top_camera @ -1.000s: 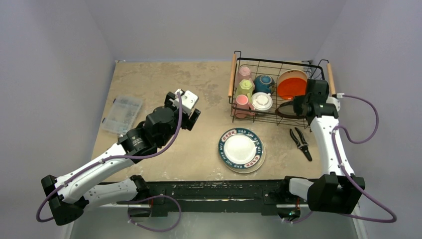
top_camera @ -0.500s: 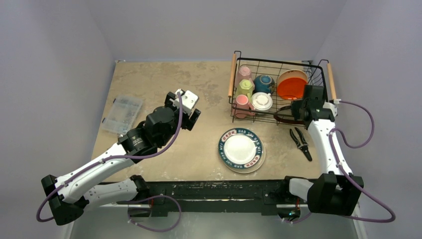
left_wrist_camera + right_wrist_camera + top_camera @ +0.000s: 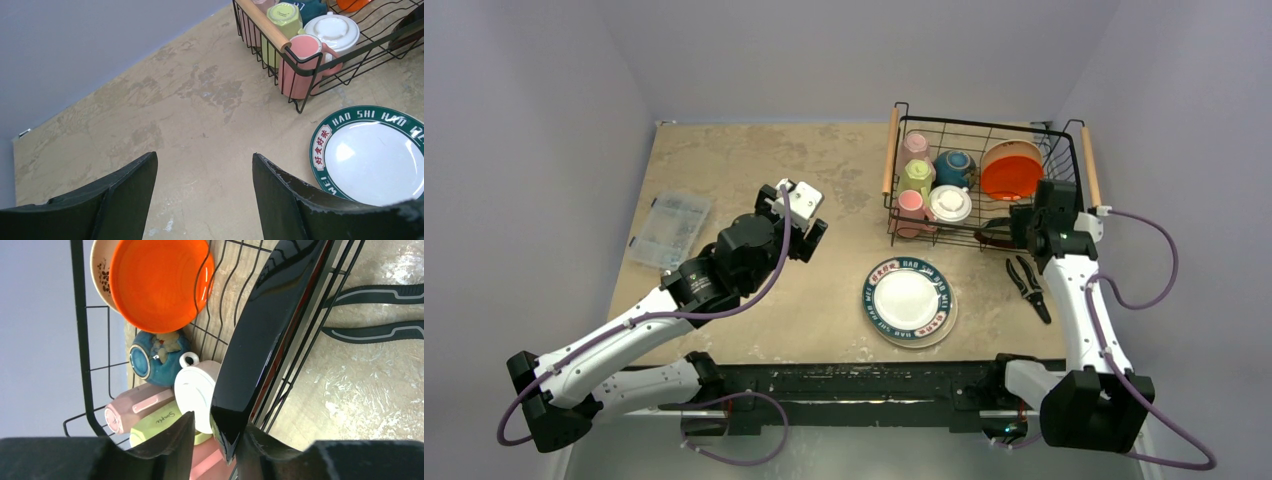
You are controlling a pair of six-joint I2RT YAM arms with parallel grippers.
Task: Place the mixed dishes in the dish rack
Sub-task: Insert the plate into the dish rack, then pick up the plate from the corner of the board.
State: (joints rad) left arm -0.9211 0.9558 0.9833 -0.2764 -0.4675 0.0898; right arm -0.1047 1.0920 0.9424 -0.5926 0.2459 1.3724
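Note:
The dish rack (image 3: 969,121) stands at the back right and holds several mugs, a teal bowl (image 3: 954,167) and a red-orange plate (image 3: 1009,175). A glossy dark plate (image 3: 270,315) stands on edge against the rack's near wires. My right gripper (image 3: 217,422) straddles that plate's rim with its jaws open: a gap shows on the left finger's side, and the rim leans on the right finger. The blue-rimmed white plate (image 3: 909,300) lies flat on the table in front of the rack. My left gripper (image 3: 204,156) hovers open and empty over bare table, left of that plate.
Black pliers (image 3: 1027,285) lie on the table just in front of the rack's near right corner, beside my right arm. A clear plastic compartment box (image 3: 670,229) sits near the table's left edge. The white mug (image 3: 197,390) stands close to the dark plate.
My right gripper's jaws have parted from the dark plate, and the wrist has shifted slightly toward the near side. The left arm has not moved.

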